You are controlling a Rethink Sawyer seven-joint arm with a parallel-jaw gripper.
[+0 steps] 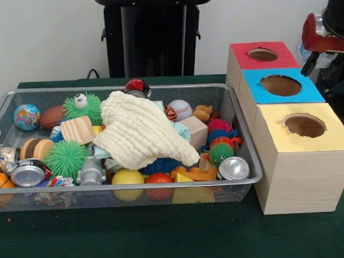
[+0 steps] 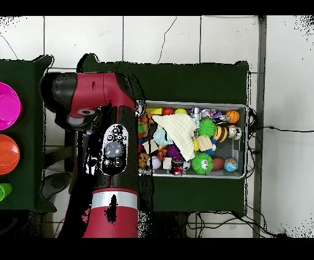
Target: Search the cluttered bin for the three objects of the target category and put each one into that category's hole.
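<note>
The wire mesh bin (image 1: 235, 112) sits on the green table (image 1: 165, 238), packed with small toys. A cream knitted cloth (image 1: 141, 133) lies draped over the middle of the heap, hiding whatever is beneath it. Around it show a baseball (image 1: 181, 109), a small basketball (image 1: 169, 113), a brown football (image 1: 50, 117), a globe ball (image 1: 26, 117), two green spiky balls, one with an eye (image 1: 82, 105) and one plain (image 1: 66, 158), a red spiky ball (image 1: 219, 126), a wooden block (image 1: 77, 130), a yellow ball (image 1: 127, 178), a red ball (image 1: 159, 178) and a silver can (image 1: 234, 168) at the near right corner. Which of these belong to the target category cannot be told.

Just beside the bin's right end stand three wooden boxes in a row, touching one another, each with a round hole on top: the red-topped box (image 1: 243, 58) farthest, the blue-topped box (image 1: 256, 90) in the middle, the yellow-topped box (image 1: 275, 133) nearest.

The front view shows a red and black part of the arm at the right edge. The overhead view shows the arm (image 2: 107, 153) lying over the boxes and covering them, beside the bin (image 2: 245, 141); it also shows pink (image 2: 7, 105) and orange (image 2: 8, 153) discs on another green surface. The gripper itself is seen in the front view, its fingers partly open.

Bare green table lies open in front of the bin and boxes.
</note>
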